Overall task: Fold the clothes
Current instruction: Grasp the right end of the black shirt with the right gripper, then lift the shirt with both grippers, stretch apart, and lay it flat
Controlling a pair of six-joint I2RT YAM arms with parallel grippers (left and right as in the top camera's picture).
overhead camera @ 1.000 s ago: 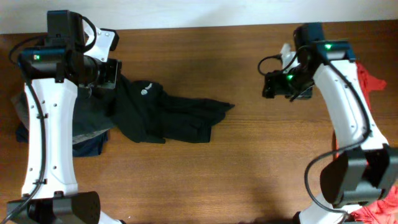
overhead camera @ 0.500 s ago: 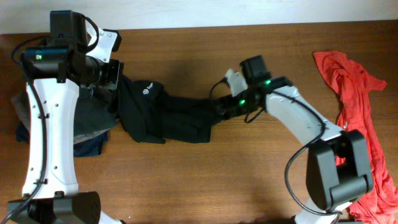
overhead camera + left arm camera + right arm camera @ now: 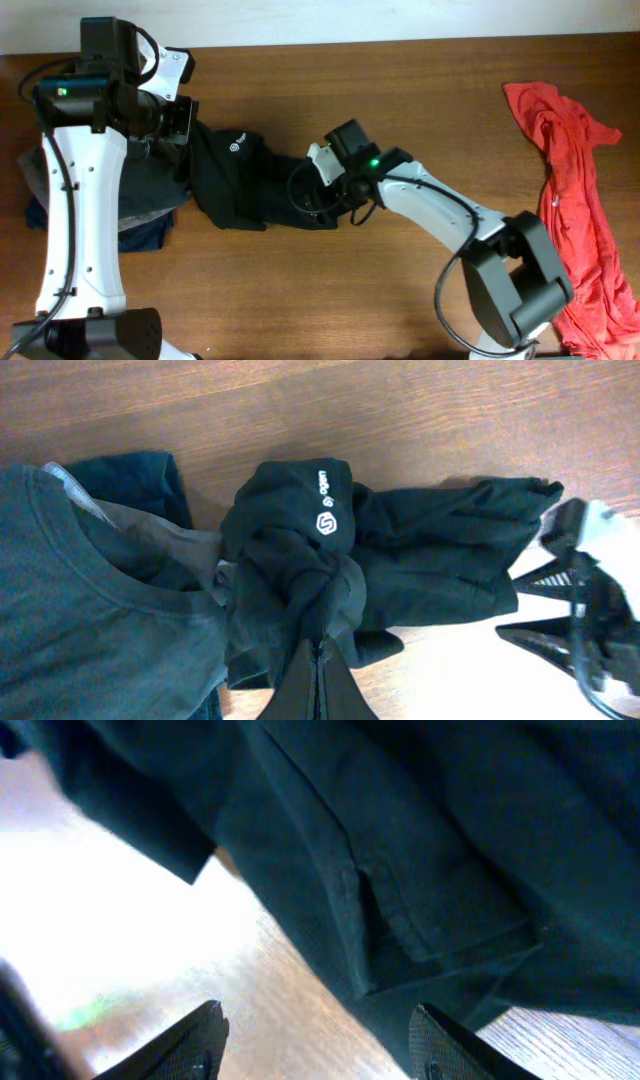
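- black shirt (image 3: 250,185) lies bunched on the worktop (image 3: 400,290), left of centre and nearer the rear edge. Its long axis runs left-right, narrow end pointing right, white logo (image 3: 325,523) facing up near the left end.
- left gripper (image 3: 318,650) is pressed together, pinching a bunched fold at the shirt's left end. The left arm (image 3: 75,200) runs along the left edge.
- right gripper (image 3: 315,1045) is spread wide at the shirt's right end, hem just ahead of its fingertips. The right arm (image 3: 440,205) reaches from the front right to the centre, elbow bent.
- grey-navy pile (image 3: 150,205) sits at the left edge, touching the black shirt.
- red shirt (image 3: 575,190) lies along the right edge, long axis front-to-rear, well apart.
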